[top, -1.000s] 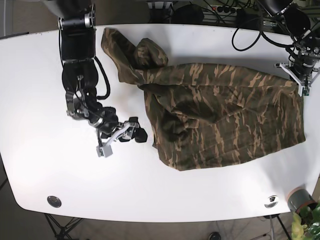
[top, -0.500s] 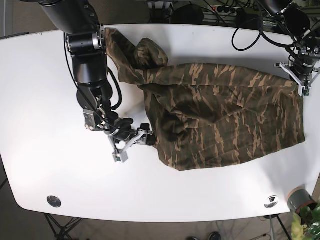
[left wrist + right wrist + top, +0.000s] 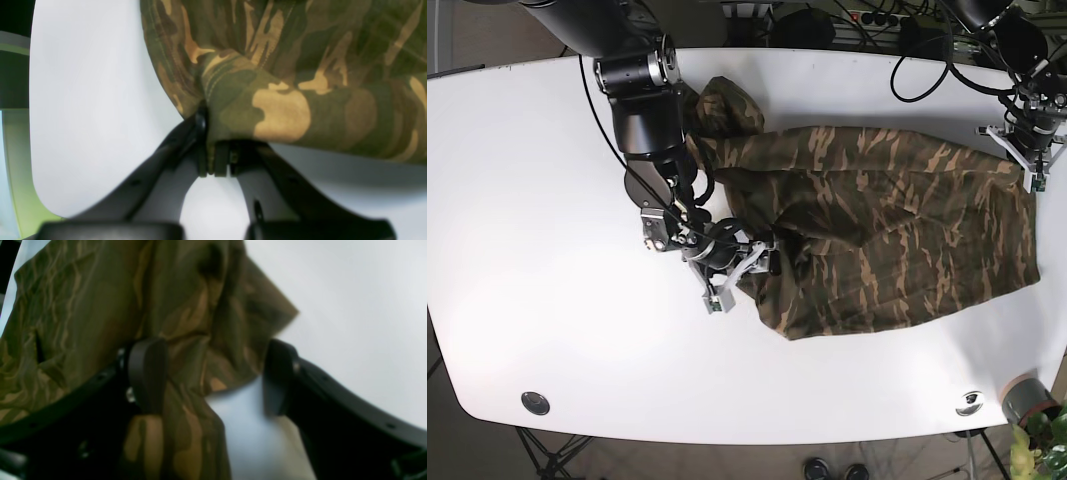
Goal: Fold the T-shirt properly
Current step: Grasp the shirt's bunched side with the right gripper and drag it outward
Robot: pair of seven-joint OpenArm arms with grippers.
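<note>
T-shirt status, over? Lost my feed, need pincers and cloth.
Left pincer shut on T-shirt hem. Right pincer open, straddling a fold at the opposite edge. Shirt crumpled on white table; nothing in the way.

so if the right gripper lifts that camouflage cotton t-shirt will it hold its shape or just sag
Probably sag: the camouflage cotton T-shirt lies crumpled in soft folds on the white table. It likely drags rather than slides freely. The open right gripper straddles a bunched, layered edge, so layers may slip apart.

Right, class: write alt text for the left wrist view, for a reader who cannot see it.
The left gripper is shut on a hem of the camouflage T-shirt, seen from just behind its black fingers. The white table lies beneath.
</note>
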